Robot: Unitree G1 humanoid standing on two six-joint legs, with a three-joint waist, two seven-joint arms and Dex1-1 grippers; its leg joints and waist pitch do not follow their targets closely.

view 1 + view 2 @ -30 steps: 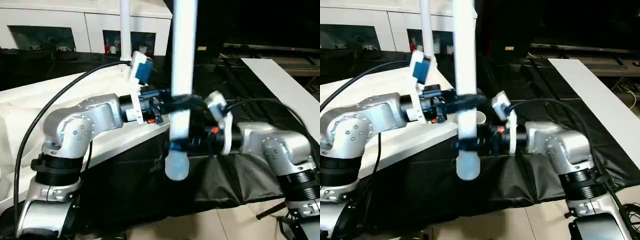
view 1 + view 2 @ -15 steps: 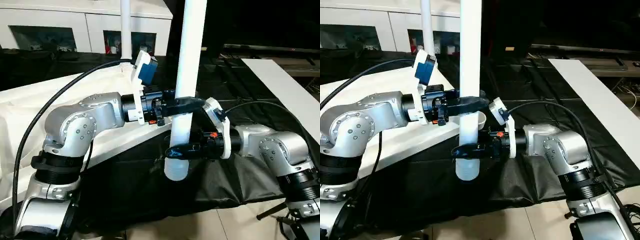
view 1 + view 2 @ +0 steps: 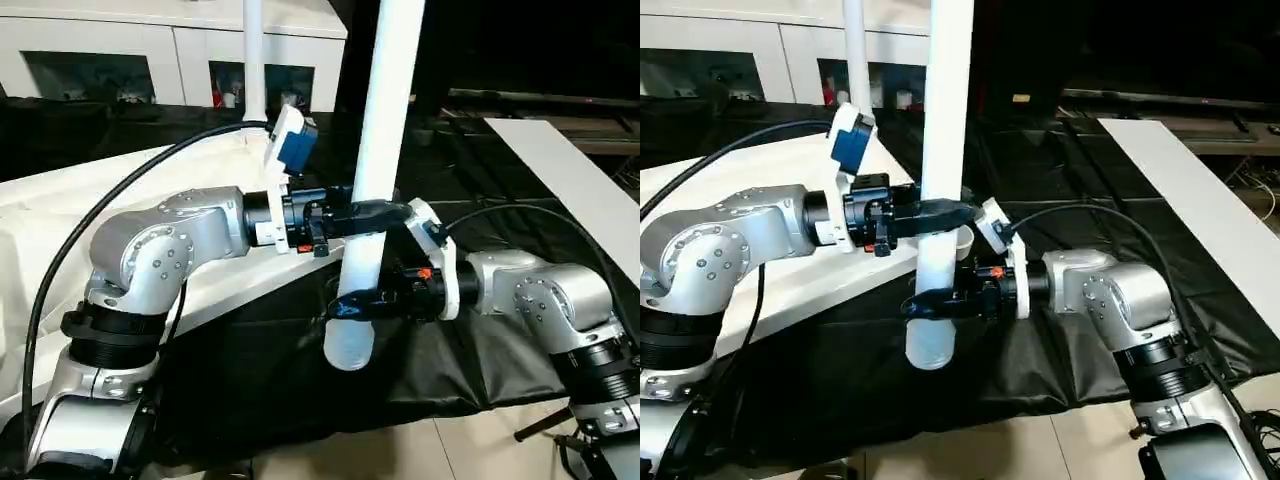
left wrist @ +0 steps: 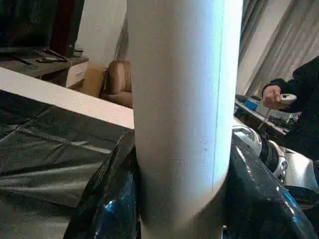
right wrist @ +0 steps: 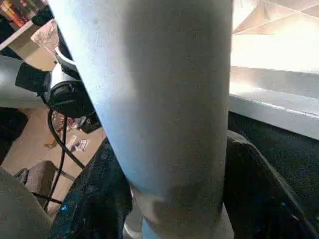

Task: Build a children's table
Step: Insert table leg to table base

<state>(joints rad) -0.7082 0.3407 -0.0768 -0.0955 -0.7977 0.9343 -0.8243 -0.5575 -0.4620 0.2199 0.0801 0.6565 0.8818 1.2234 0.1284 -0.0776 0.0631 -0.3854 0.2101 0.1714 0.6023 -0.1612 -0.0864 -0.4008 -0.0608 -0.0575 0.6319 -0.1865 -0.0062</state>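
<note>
Nearest: right gripper [image 3: 350, 303] wraps a white leg [image 3: 372, 180] low on its shaft, just above the rounded bottom end; black fingers [image 5: 89, 204] sit on both sides of the tube, contact looks likely but a firm clamp can't be confirmed. Just above it, left gripper [image 3: 375, 213] is clamped across the same leg, fingers [image 4: 107, 199] pressed against both sides of the tube. Leg stands near upright, top tilted slightly to the robot's right and running out of the top of frame; bottom end hangs free over the black cloth [image 3: 480, 350], off the near edge of the tabletop [image 3: 60, 215]. Both silver forearms meet at the leg from either side. Tabletop lies on the robot's left, near corner beside the left wrist, ribbed underside visible in the right wrist view [image 5: 279, 30]. Second leg [image 3: 253, 55] stands upright at the tabletop's far corner. Long white board [image 3: 560, 170] lies on the right. Farthest: white cabinet [image 3: 150, 50] with dark glass doors. Left wrist view catches a person's hand [image 4: 271, 94] holding a small device.
</note>
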